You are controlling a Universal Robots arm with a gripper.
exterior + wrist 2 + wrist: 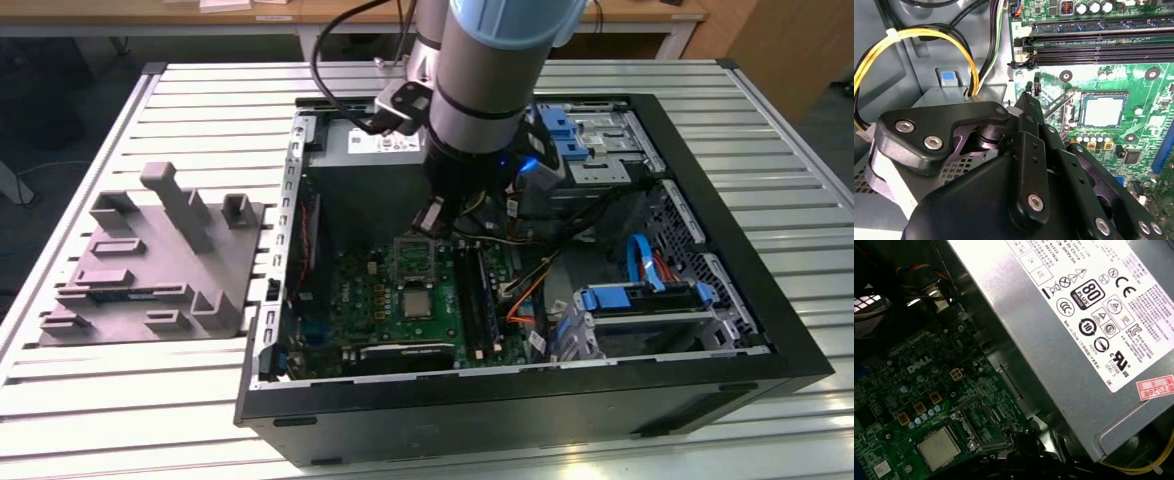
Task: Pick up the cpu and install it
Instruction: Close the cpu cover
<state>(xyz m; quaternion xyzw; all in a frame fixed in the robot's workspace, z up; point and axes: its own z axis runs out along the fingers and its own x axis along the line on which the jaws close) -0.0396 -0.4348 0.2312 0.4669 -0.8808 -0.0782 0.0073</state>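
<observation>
Above the motherboard, gripper vertical.

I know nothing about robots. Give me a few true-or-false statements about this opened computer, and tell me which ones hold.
1. The robot arm reaches down into the open computer case. True.
2. The grey moulded tray sits inside the case. False: it lies on the table outside it, on the exterior view's left.
3. The cpu lies flat in a square frame on the green motherboard. True.
4. The gripper is holding the cpu up in the air. False: in the second wrist view the cpu lies on the board, apart from the gripper.
</observation>
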